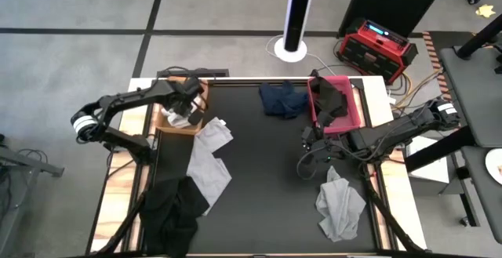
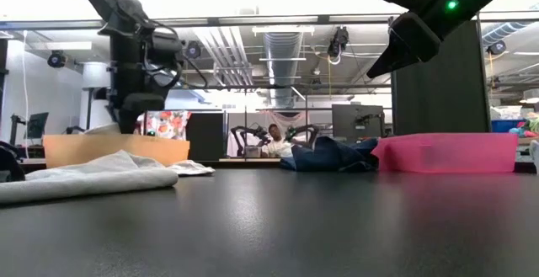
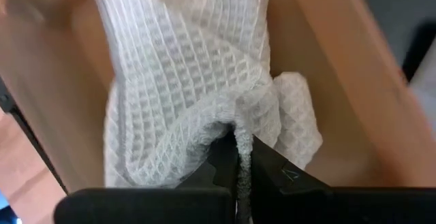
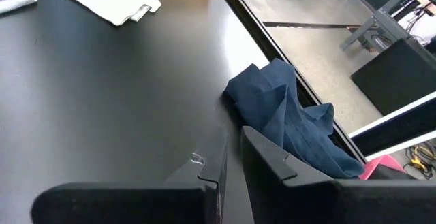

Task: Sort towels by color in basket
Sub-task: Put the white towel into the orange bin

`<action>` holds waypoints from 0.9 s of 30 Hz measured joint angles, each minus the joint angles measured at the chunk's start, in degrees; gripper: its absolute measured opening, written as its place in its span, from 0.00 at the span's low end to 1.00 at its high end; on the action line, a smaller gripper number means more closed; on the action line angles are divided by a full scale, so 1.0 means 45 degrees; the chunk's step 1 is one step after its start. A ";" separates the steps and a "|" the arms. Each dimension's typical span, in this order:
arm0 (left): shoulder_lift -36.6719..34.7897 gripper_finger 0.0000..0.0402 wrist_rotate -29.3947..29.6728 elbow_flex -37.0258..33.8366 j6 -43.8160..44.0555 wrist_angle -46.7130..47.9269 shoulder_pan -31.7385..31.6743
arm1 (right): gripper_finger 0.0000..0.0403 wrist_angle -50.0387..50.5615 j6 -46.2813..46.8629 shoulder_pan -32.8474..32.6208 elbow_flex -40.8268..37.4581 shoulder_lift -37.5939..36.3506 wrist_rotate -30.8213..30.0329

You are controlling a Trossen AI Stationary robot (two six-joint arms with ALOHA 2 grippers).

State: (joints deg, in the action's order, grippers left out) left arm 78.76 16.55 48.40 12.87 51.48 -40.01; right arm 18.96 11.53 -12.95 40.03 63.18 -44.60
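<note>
On the black surface, the white waffle-weave towel is held pinched in the left gripper directly over the tan basket, while the closed, empty right gripper is nearer the crumpled navy blue towel.

open mat between scattered towels
</note>
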 joint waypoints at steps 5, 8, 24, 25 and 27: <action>0.0000 0.00 -0.0144 -0.0540 0.0337 -0.0077 0.0002 | 0.09 0.0000 0.0000 0.0000 0.0000 0.0002 0.0004; 0.0000 0.00 -0.0144 -0.0758 0.0392 -0.0235 0.0000 | 0.09 0.0000 0.0005 0.0000 0.0000 0.0005 0.0000; 0.0003 0.11 0.0750 -0.0956 0.1696 -0.0348 0.0000 | 0.09 0.0000 0.0097 0.0000 0.0000 0.0005 0.0039; 0.0003 0.14 0.0750 -0.0956 0.1714 -0.0348 0.0000 | 0.09 0.0000 0.0103 0.0000 0.0000 0.0005 0.0129; 0.0004 0.21 0.0759 -0.0956 0.1780 -0.0348 0.0000 | 0.09 0.0000 0.0102 0.0000 0.0000 0.0005 0.0320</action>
State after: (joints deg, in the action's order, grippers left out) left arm 78.78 19.96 44.10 20.87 49.91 -40.01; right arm 18.96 11.99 -12.95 40.03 63.20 -43.16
